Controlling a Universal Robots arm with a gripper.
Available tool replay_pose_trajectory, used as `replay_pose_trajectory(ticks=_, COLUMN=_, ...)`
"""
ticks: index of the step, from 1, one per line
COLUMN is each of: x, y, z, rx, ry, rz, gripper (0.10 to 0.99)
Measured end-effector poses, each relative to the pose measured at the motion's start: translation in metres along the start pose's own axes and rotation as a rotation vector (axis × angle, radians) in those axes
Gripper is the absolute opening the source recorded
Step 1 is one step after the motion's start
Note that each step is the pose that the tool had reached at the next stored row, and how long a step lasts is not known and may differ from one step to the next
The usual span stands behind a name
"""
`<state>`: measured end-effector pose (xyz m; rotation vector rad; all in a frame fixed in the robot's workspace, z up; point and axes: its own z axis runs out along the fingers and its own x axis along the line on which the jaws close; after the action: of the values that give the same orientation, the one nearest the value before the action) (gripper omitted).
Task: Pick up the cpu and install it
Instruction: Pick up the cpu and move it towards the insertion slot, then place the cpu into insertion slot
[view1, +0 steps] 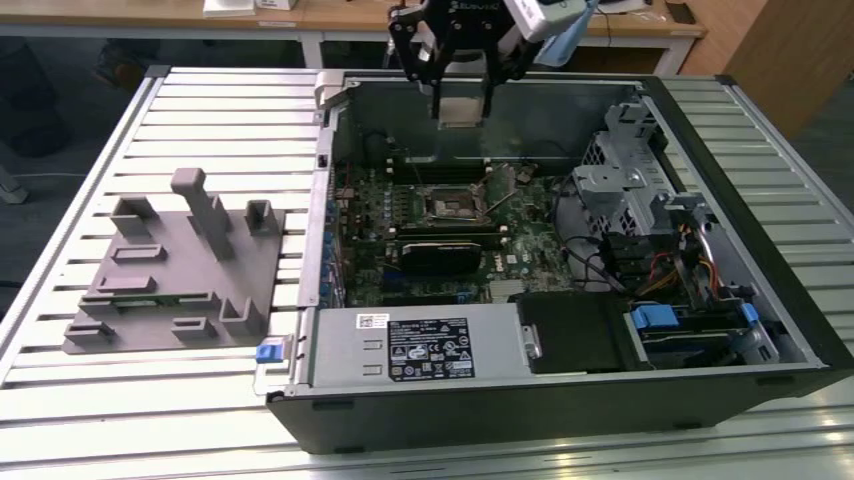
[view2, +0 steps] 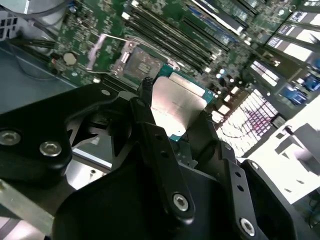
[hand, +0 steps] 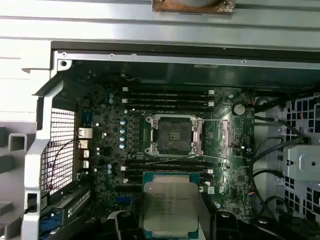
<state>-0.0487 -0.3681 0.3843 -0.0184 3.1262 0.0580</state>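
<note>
Holding the cpu (view1: 461, 112) by 2 opposite edges, your end effector (view1: 462, 104) hangs above the open computer case (view1: 534, 410) in the exterior view, well clear of the board. Pick-up looks done; seating isn't. The socket (view1: 454, 203) sits lower, well apart from the chip. The grey fixture block (view1: 174, 270) lies on the bench (view1: 200, 110) toward the exterior view's left, out of the way.

In the second wrist view, the fingers (view2: 150, 131) are clamped on the chip's sides, its metal top facing the cam, w/ the socket beyond.

In the first wrist view, the socket is bare, its frame and lever flipped open. Memory slots (hand: 165, 98) flank it on 2 sides and cables (hand: 270, 145) run nearby. Nothing blocks the way down, I'd judge.
</note>
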Motion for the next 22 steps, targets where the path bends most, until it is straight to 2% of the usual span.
replay_pose_trajectory(ticks=7, x=-0.0129, y=0.0013, z=0.0006, rx=0.000, ry=0.0001, rz=0.000, gripper=0.525)
replay_pose_trajectory(ticks=15, x=-0.0172, y=0.0014, z=0.0008, rx=0.006, ry=-0.0001, rz=0.007, gripper=0.525)
replay_pose_trajectory(ticks=17, x=-0.0173, y=0.0014, z=0.0008, rx=0.007, ry=-0.0006, rz=0.021, gripper=0.525)
replay_pose_trajectory(ticks=22, x=-0.0172, y=0.0014, z=0.0012, rx=0.008, ry=-0.0034, rz=0.105, gripper=0.525)
